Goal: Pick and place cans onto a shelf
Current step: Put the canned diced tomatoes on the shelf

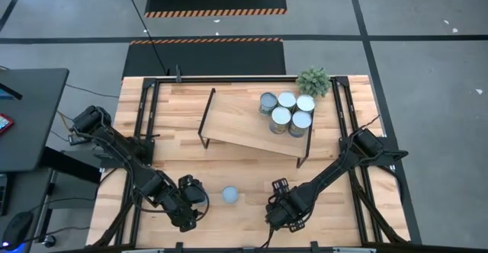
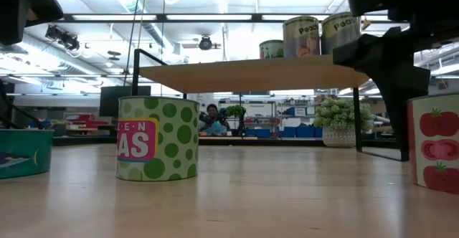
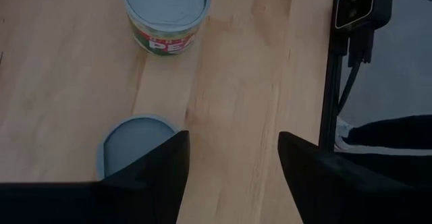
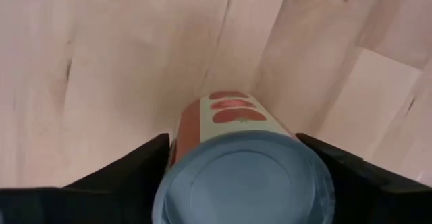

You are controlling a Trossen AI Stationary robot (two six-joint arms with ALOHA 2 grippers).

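Observation:
The light-wood shelf (image 1: 236,120) stands at the table's far middle, with several cans (image 1: 288,112) upright on its right end. A green-dotted peas can (image 1: 230,196) stands on the table between my grippers. My right gripper (image 4: 233,140) at the near right (image 1: 280,215) is closing on a tomato can (image 4: 243,177). My left gripper (image 3: 234,140) at the near left (image 1: 192,200) is open and holds nothing. A teal can (image 3: 131,146) stands on the table just outside one of its fingers, partly hidden by it. My right gripper has the tomato can's upper wall (image 4: 177,150) between its two fingers, one on each side just below the grey-blue top. The fingers come from above, pointing almost straight down. The can stands upright with its base on the table (image 2: 434,152).
A small potted plant (image 1: 313,80) stands at the far right, behind the shelf. Black frame rails (image 1: 145,123) run along the table's left and right sides. Bare tabletop (image 1: 229,165) lies between the shelf and my grippers.

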